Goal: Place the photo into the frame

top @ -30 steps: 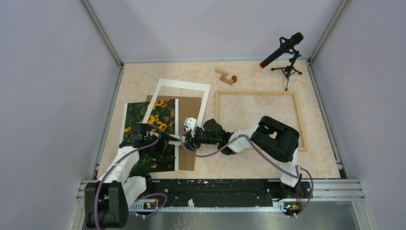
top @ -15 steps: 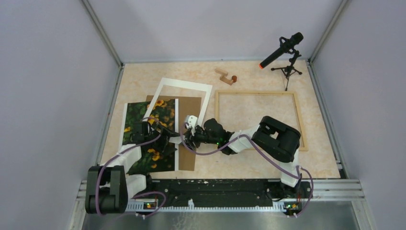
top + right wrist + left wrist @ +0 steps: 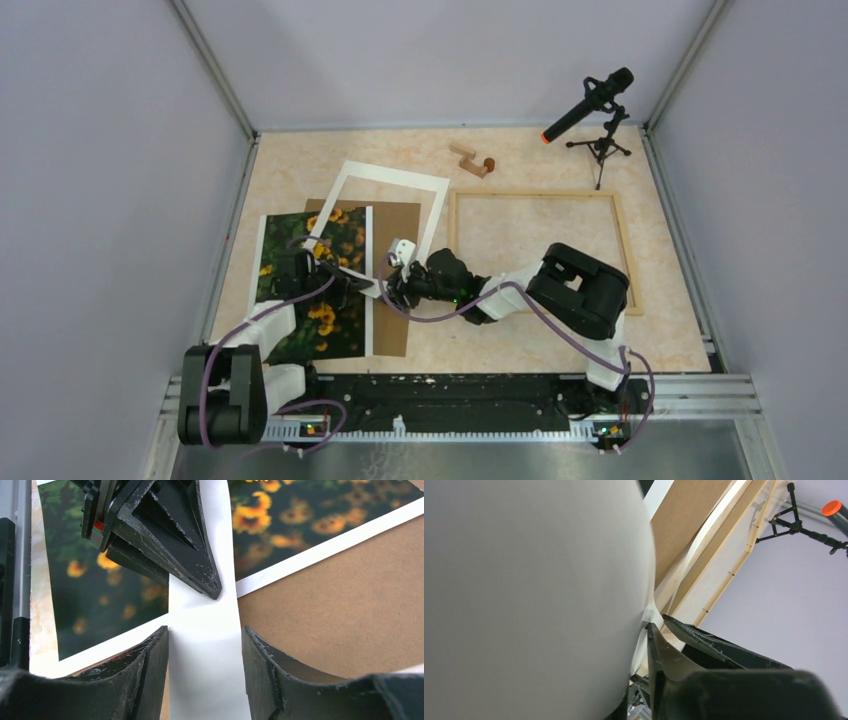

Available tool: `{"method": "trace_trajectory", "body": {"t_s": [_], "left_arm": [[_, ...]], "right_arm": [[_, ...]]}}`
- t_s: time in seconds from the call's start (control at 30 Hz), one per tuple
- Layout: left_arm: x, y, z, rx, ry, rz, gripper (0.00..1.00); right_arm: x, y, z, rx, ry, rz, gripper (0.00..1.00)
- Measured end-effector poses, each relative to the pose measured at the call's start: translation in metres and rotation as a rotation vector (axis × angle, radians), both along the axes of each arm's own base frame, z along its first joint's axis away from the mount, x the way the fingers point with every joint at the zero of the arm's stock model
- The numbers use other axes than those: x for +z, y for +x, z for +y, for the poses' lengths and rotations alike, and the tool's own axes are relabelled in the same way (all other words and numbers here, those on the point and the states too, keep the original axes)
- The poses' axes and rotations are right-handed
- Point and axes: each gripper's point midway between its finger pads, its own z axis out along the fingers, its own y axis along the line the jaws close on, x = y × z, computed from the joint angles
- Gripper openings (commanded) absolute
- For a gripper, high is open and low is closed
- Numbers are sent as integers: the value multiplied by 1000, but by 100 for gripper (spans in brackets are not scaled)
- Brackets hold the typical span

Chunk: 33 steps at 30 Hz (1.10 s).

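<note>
The photo [image 3: 283, 235] lies flat on the bench [image 3: 460, 345] beneath the left fingers [image 3: 207, 580], not yet in place. Those fingers look clamped on a strip of the white mat [image 3: 202, 645]. The right fingers [image 3: 152, 670] stand spread, straddling that strip. The frame [image 3: 530, 194] lies bare beyond them, so every step of loading is left to do.

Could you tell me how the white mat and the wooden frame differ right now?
The mat is white with wide flat borders; the frame is pale wood with thin rails. The mat lies skewed over the photo and brown board; the frame lies square on the table. The left gripper and right gripper are at a mat rail; neither is at the frame. Both are open rectangles.
</note>
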Motion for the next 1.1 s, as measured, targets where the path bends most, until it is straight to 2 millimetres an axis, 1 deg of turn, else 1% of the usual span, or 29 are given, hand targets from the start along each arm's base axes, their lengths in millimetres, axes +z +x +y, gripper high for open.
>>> {"method": "trace_trajectory", "body": {"t_s": [0.07, 0.1, 0.13, 0.2, 0.27, 0.33, 0.37, 0.43, 0.47, 0.5, 0.53, 0.63, 0.7, 0.73, 0.77, 0.83, 0.93, 0.97, 1.03, 1.07, 1.1], "left_arm": [[1, 0, 0, -1, 2, -3, 9], [1, 1, 1, 1, 6, -4, 6], [1, 1, 2, 1, 13, -7, 4], [2, 2, 3, 4, 21, 0, 1], [6, 4, 5, 4, 34, 6, 0], [15, 10, 7, 4, 45, 5, 0], [21, 12, 7, 2, 49, 3, 0], [32, 17, 9, 1, 56, -5, 3], [39, 19, 9, 1, 58, -10, 4], [44, 21, 9, 0, 59, -14, 4], [50, 22, 10, 0, 58, -20, 4], [60, 22, 10, 1, 54, -13, 3], [63, 21, 10, 2, 50, 0, 2], [65, 21, 9, 1, 46, 4, 2], [66, 20, 9, 0, 43, 12, 2], [68, 18, 8, -5, 32, 23, 2], [70, 15, 6, -7, 17, 44, 2], [70, 15, 6, -6, 12, 48, 3], [71, 13, 5, -6, 4, 57, 4], [72, 13, 5, -5, 1, 63, 4], [72, 12, 5, -5, -1, 68, 5]], "right_arm": [[2, -1, 0, -9, 1, 3, 79], [4, -1, 0, -18, 0, 2, 90], [7, -1, -1, -26, -4, 1, 98], [18, -1, -7, -43, -15, -14, 99], [37, -4, -17, -40, -30, -71, 99], [62, -7, -33, -29, -29, -175, 99], [78, -10, -45, -22, -13, -261, 99], [96, -17, -68, -5, 12, -426, 99], [97, -19, -77, 3, 11, -489, 99], [92, -21, -84, 15, -3, -556, 99], [84, -20, -86, 26, -28, -585, 98], [56, -16, -83, 60, -101, -637, 95], [49, -16, -81, 75, -109, -644, 87], [50, -16, -78, 78, -101, -647, 82], [54, -14, -73, 78, -86, -652, 79], [65, -11, -62, 71, -52, -660, 79], [89, -11, -40, 59, 26, -695, 76], [91, -13, -35, 59, 40, -703, 75], [89, -16, -26, 52, 47, -709, 73], [84, -17, -22, 50, 40, -708, 70], [79, -18, -19, 48, 31, -706, 64]]}}
